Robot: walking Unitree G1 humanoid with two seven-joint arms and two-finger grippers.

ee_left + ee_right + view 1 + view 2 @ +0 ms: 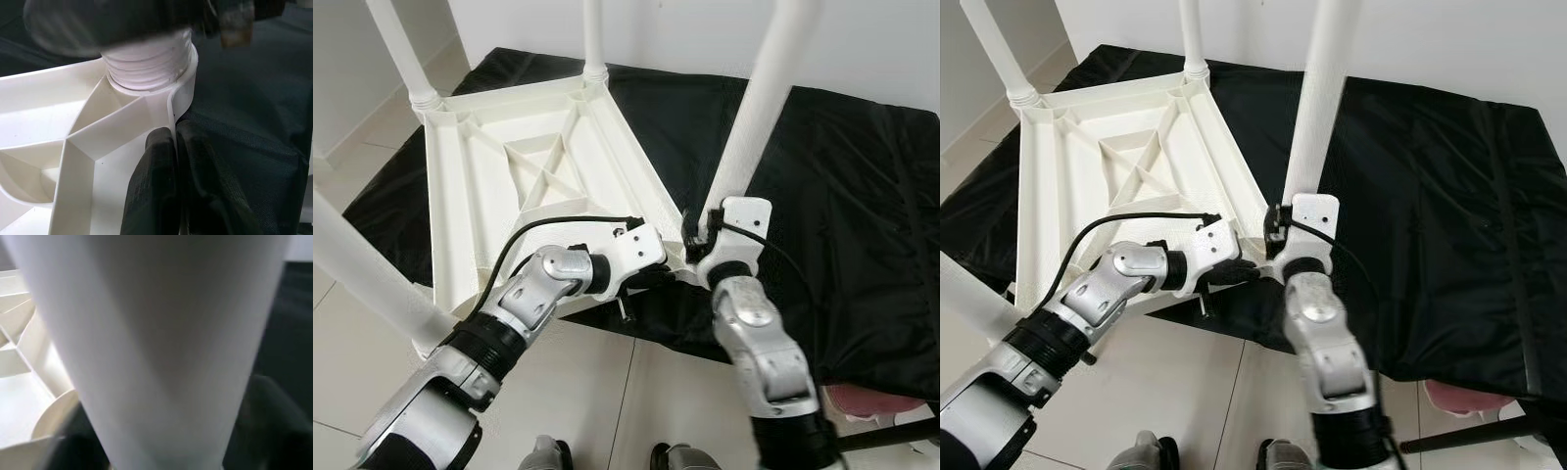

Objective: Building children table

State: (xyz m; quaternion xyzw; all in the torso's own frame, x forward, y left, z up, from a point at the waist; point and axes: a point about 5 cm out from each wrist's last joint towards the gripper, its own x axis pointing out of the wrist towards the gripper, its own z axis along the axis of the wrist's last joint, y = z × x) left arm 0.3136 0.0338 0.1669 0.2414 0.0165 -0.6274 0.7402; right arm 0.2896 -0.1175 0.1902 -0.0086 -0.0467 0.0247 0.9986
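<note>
White plastic tabletop (524, 176) upside down on black cloth (842, 196), frame centre-left. Left gripper (175, 147) pinched narrow on corner rim. Right gripper (697, 235) probably clamped on fourth leg (759, 108). Keep leg vertical, twist threads fully home.

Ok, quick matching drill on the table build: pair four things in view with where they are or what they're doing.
Things:
1. left gripper
2. right gripper
3. upturned tabletop
4. black cloth

States:
A. spread on a table under the work
B. pinching the tabletop's rim near the corner socket
C. lying underside up, ribs showing
D. at the base of the nearest leg

Pairs: 1-B, 2-D, 3-C, 4-A
</note>
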